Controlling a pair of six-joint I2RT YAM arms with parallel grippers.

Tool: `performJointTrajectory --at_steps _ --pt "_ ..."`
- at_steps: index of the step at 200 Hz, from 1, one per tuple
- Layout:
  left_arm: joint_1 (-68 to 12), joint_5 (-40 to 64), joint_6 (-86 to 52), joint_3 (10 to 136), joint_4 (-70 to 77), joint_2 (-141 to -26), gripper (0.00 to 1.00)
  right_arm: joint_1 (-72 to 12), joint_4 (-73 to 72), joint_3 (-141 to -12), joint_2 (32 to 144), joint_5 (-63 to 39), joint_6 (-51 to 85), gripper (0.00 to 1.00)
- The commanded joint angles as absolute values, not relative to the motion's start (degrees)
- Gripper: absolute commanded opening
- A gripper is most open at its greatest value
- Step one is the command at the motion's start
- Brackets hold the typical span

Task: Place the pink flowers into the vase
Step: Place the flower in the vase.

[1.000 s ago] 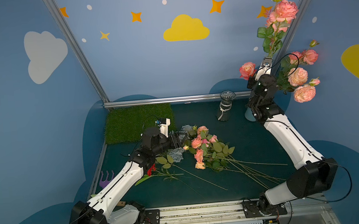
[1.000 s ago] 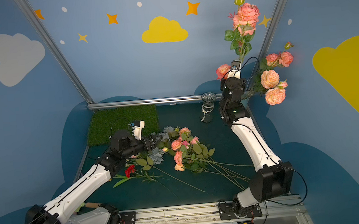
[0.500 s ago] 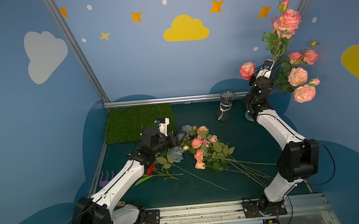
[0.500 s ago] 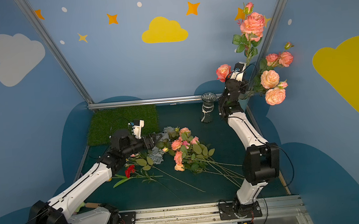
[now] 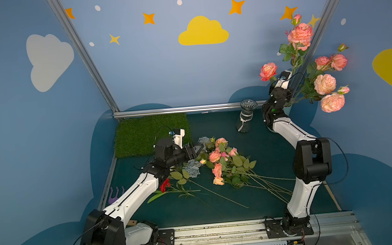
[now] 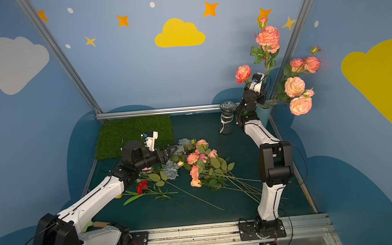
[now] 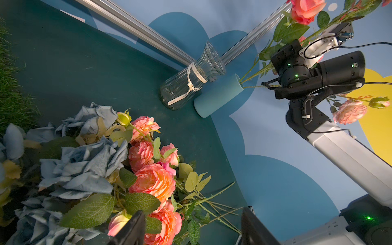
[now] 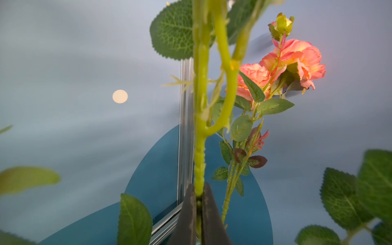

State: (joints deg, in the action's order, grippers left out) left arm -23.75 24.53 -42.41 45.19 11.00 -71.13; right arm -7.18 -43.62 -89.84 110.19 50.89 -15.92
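1. Left gripper (image 5: 195,150): jaws wide apart, holding nothing, hovering at the loose pink flowers (image 5: 217,160) piled beside the grey-blue flowers (image 5: 192,168).
2. Stems look thin, light and springy w/ floppy heads. I'd pinch low on bare stem, not the blooms.
3. Glass vase (image 5: 246,118): empty, prob tippy.
4. Right gripper (image 8: 199,212): clamped tight on one pink stem (image 8: 199,148) above the teal vase (image 6: 263,114), which holds several already. Corner post (image 5: 322,27) is close, so the free room is toward centre.

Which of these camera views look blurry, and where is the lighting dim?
Right wrist view: the thick green stem in the shut right gripper is soft, the green leaf at the edge smeared, the coral-pink rose cluster sharper. Left wrist view: crisp loose coral-pink roses, grey-blue fabric flowers partly shadowed. Both top views: sharp, dark green tabletop dim.
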Motion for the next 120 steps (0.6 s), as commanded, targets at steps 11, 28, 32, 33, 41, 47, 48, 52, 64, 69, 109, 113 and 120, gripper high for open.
performJointTrajectory --at_steps 11,28,32,33,41,47,48,52,64,69,109,113,120 --pt "-23.01 26.11 -43.0 44.52 13.23 -71.9 0.71 -5.57 -37.71 -94.13 111.16 53.06 -10.4 0.0" --pt "-22.77 26.06 -43.15 44.53 13.27 -71.9 0.71 -4.44 -30.45 -95.54 111.23 53.17 -5.2 0.0" --pt "-22.73 26.02 -43.25 44.42 13.27 -71.96 0.71 -4.24 -28.62 -95.82 111.19 53.17 -4.04 0.0" --pt "-22.7 26.02 -43.24 44.44 13.27 -71.93 0.71 -4.23 -28.24 -95.86 111.19 53.13 -3.74 0.0" --pt "-22.65 26.08 -43.37 44.31 13.27 -71.88 0.71 -3.88 -26.04 -96.25 111.07 52.91 -2.26 0.0" --pt "-22.58 26.01 -43.4 44.34 13.27 -71.73 0.71 -3.72 -23.99 -96.83 111.16 52.99 -1.09 0.0" --pt "-22.58 26.01 -43.41 44.36 13.27 -71.73 0.71 -3.71 -23.73 -96.89 111.17 53.0 -0.9 0.0" --pt "-22.5 25.87 -43.42 44.3 13.27 -71.66 0.71 -3.54 -21.83 -97.15 111.13 52.94 -0.1 0.0" --pt "-22.33 25.8 -43.53 44.15 13.27 -71.42 0.72 -3.26 -18.17 -97.94 111.27 52.31 2.04 0.0" --pt "-22.27 25.71 -43.51 44.18 13.16 -71.43 0.72 -3.14 -16.99 -98.15 111.2 52.0 2.71 0.0" --pt "-22.08 24.92 -43.64 44.02 12.56 -70.55 0.74 -2.79 -10.61 -98.28 110.41 50.79 6.48 0.22" --pt "-22.06 24.88 -43.6 44.04 12.37 -70.46 0.74 -2.73 -10.03 -98.31 110.31 50.53 6.85 0.25" --pt "-22.13 24.93 -43.6 44.05 12.27 -70.41 0.74 -2.79 -9.29 -98.13 110.06 50.11 7.09 0.29"
